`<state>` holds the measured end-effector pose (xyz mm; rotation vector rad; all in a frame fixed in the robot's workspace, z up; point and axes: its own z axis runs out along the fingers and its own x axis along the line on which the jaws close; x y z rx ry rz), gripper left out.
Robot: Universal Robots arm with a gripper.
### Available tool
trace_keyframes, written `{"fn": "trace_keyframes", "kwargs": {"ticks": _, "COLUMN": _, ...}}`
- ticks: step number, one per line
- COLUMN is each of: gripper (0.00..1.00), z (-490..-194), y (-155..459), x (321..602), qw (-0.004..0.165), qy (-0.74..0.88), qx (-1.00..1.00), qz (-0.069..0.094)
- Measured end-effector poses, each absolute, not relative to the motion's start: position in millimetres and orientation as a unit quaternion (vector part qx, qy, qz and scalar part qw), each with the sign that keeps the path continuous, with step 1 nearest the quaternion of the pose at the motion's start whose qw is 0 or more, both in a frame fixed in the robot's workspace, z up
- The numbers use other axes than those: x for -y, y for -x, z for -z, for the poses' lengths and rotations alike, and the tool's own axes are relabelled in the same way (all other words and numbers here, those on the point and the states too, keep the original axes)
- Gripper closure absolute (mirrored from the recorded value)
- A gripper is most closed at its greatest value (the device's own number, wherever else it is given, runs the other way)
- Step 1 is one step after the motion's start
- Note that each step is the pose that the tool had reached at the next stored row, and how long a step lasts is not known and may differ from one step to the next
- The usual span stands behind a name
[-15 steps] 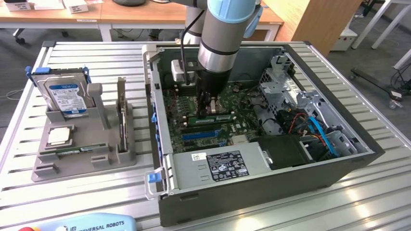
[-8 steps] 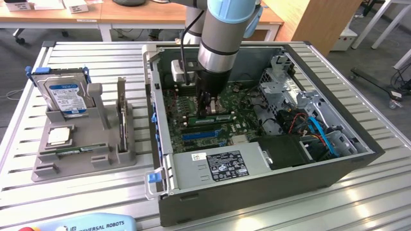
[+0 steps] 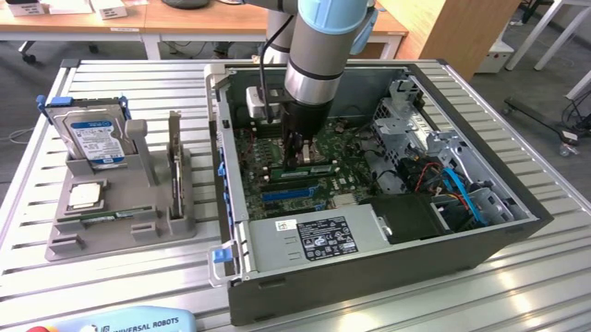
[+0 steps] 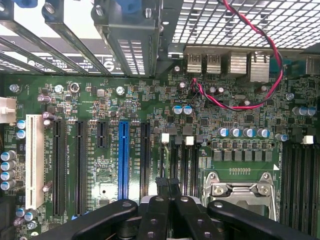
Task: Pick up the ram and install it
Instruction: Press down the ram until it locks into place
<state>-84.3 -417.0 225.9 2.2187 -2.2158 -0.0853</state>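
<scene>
Found the claw (image 3: 295, 160) (image 4: 167, 184) closed and set low inside the open computer case (image 3: 369, 277), over the motherboard (image 3: 277, 149) (image 4: 100, 100). Located the ram (image 3: 312, 168) (image 4: 164, 157) standing on edge in a memory slot, directly beneath the claw tips. Could not tell whether the tips clamped its top edge or only pressed on it. Judged pick-up and transfer done. Judged seating in hand, with latching unconfirmed. Noted the parts holder (image 3: 120, 228) on the bench (image 3: 111, 277) at 9 o'clock of the case in the exterior view, with the hard drive (image 3: 93, 135) standing in it.
</scene>
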Motion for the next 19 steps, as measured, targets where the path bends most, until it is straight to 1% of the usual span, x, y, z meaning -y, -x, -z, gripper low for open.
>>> {"fn": "trace_keyframes", "kwargs": {"ticks": 19, "gripper": 0.9, "z": -223.5, "y": 84.3, "x": 416.9, "qw": 0.002, "qy": -0.707, "qx": 0.706, "qz": 0.027}}
